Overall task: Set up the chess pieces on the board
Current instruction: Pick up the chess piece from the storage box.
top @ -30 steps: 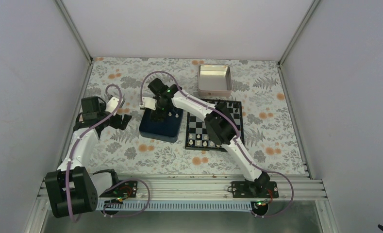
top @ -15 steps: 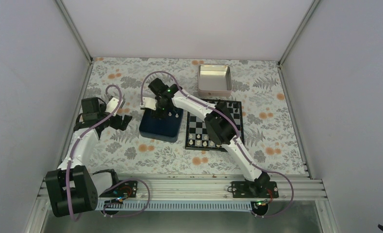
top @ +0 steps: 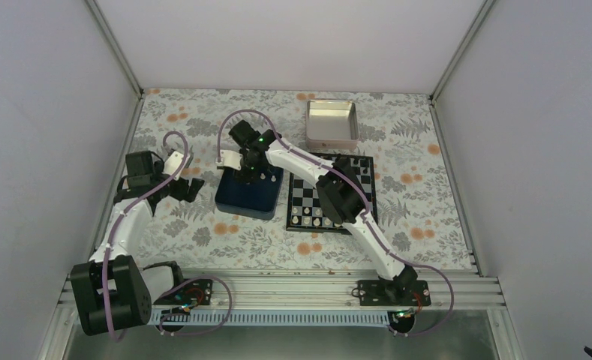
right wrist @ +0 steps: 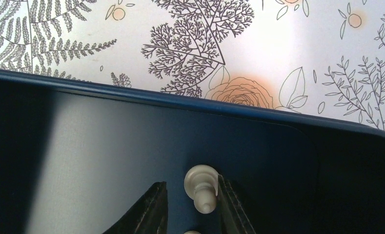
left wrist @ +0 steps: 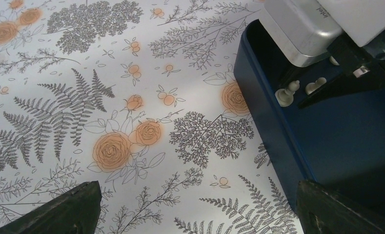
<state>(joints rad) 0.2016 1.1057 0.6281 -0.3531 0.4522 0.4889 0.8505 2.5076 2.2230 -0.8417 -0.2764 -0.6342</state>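
1. The right gripper [right wrist: 190,197] is down inside the blue tray [right wrist: 107,146], close to one rim. Its jaws stand narrow around one standing cream piece [right wrist: 200,186] — one finger [right wrist: 229,204] touches it, and at the other a small gap shows.
2. More pieces [left wrist: 288,93] are in the tray.
3. The left gripper [left wrist: 195,209] hangs wide open and holds nothing, over the cloth [left wrist: 131,73] just left of the tray.
4. The board [top: 302,195] lies just right of the tray — some pieces stand on its near row.

Overhead and close wrist views share the tray [top: 247,202].
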